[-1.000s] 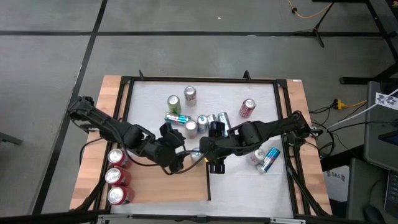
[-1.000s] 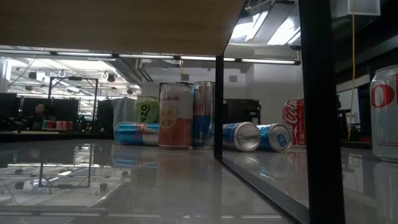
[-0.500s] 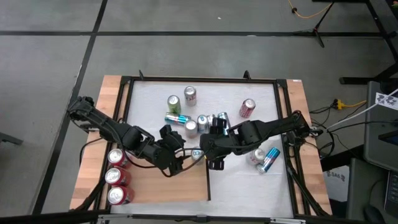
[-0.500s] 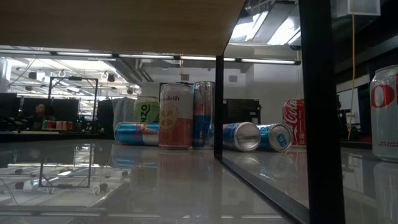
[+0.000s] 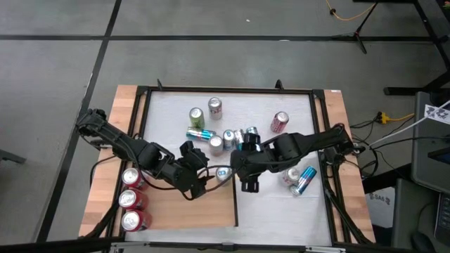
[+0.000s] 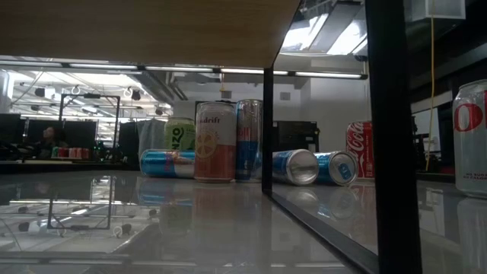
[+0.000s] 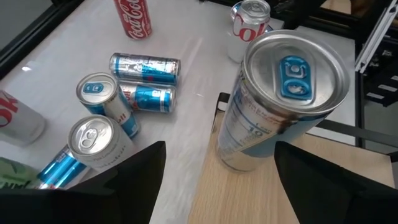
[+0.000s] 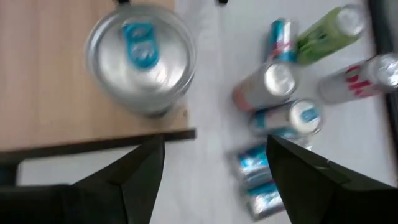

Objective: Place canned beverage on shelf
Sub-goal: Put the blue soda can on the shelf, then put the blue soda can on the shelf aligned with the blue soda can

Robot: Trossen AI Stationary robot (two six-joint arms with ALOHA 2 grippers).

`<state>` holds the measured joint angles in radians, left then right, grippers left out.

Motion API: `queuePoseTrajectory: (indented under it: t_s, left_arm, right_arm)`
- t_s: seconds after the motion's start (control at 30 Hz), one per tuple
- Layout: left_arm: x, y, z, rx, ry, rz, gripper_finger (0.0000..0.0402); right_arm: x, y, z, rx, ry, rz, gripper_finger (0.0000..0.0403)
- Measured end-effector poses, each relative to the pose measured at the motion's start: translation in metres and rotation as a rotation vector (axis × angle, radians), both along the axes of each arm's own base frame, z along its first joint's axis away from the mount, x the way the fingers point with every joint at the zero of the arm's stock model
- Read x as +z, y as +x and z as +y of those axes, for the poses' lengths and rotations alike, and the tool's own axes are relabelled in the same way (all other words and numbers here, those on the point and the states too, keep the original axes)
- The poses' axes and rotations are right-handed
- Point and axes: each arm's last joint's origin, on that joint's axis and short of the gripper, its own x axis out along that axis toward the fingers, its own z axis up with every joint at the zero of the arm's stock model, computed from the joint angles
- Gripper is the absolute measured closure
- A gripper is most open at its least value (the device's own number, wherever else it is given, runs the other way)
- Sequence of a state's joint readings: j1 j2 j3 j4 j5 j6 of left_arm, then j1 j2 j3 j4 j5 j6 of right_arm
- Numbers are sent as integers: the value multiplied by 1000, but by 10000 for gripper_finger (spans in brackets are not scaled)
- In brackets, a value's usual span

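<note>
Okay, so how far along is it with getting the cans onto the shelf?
Done: three red cans stand along the shelf's left edge, and a silver can stands upright at its corner. In hand: nothing; the left gripper and right gripper are both open near that silver can. Left: several loose cans on the white table, some lying down.

I'm seeing a silver can (image 7: pixel 273 106) with pale blue print and a blue tab on the light-brown wood-grain shelf (image 5: pixel 190 207). Three red cans (image 5: pixel 132 200) with silver tops line its left edge. The bench (image 5: pixel 274 204) is white, scattered with blue-and-silver, green and red-and-white cans.
</note>
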<state>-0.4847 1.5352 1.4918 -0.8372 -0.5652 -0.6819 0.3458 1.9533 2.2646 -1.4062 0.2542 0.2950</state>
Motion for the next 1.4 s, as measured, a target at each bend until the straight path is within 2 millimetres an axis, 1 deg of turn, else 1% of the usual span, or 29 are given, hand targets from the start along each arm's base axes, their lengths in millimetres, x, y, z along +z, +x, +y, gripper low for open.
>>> queuePoseTrajectory:
  t_s: [0.1,0.3,0.37,0.57,0.7,0.8,0.87,0.97,1.13,1.27,1.4]
  left_arm:
    - [0,0,0,0,2,4,107]
    - [0,0,0,-2,5,7,107]
    - [0,0,0,-2,5,7,107]
    - [0,0,0,-1,1,3,107]
    - [0,1,1,3,-3,-2,107]
    - [0,2,3,17,-12,-5,107]
    - [0,2,5,30,-20,-7,107]
    - [0,4,7,40,-24,-12,107]
    - [2,8,13,62,-33,-30,107]
    - [2,10,18,96,-52,-39,107]
    - [2,12,22,123,-64,-45,107]
  right_arm:
    - [5,-10,-2,6,44,43,132]
    - [22,-40,-10,6,74,104,132]
    - [31,-49,-11,20,94,76,132]
    - [62,-87,-11,69,153,-12,132]
    - [80,-116,-11,46,159,-97,132]
    - [92,-136,-10,30,172,-155,132]
    - [95,-149,-8,19,177,-179,132]
    - [89,-169,-8,-23,185,-176,132]
    - [59,-207,-15,-178,254,-106,132]
    - [33,-234,-25,-394,375,-58,132]
    - [4,-255,-33,-656,510,7,132]
